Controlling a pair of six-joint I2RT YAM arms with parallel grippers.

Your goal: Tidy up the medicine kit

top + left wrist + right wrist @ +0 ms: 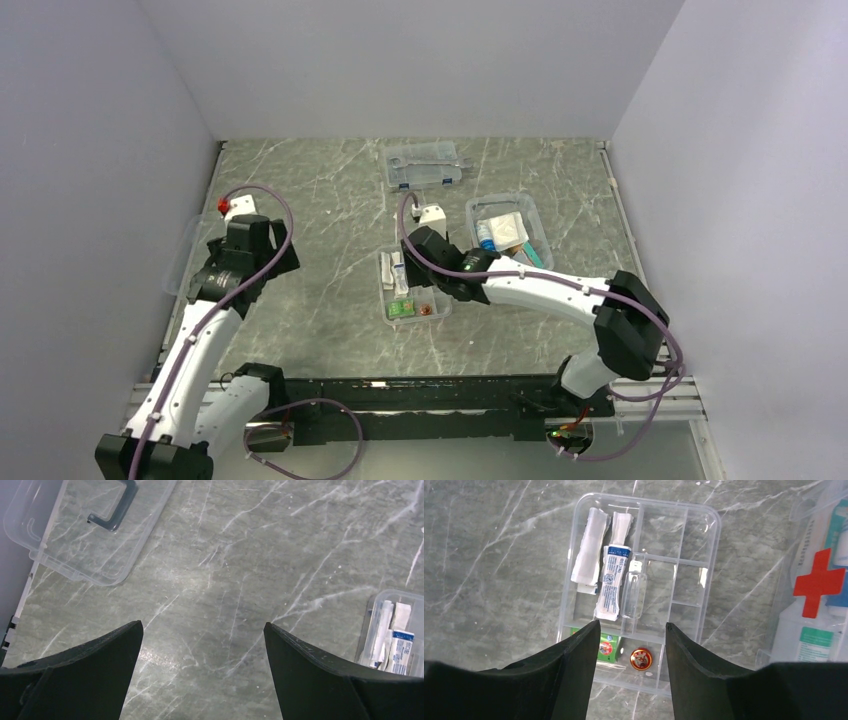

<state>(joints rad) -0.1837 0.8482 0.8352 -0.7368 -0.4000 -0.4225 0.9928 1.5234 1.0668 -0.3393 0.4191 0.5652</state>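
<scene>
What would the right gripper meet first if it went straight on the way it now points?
Probably the clear divided tray: the right gripper, jaws open, points down into it, near the lower end of the small clear bottle. Whether bottle or tray floor comes first, depth does not show.

Divided tray [659, 532] mid-table, packets [611, 582] inside; red-cross box [819, 582] beside; black-handled lid [75, 535] far left
</scene>
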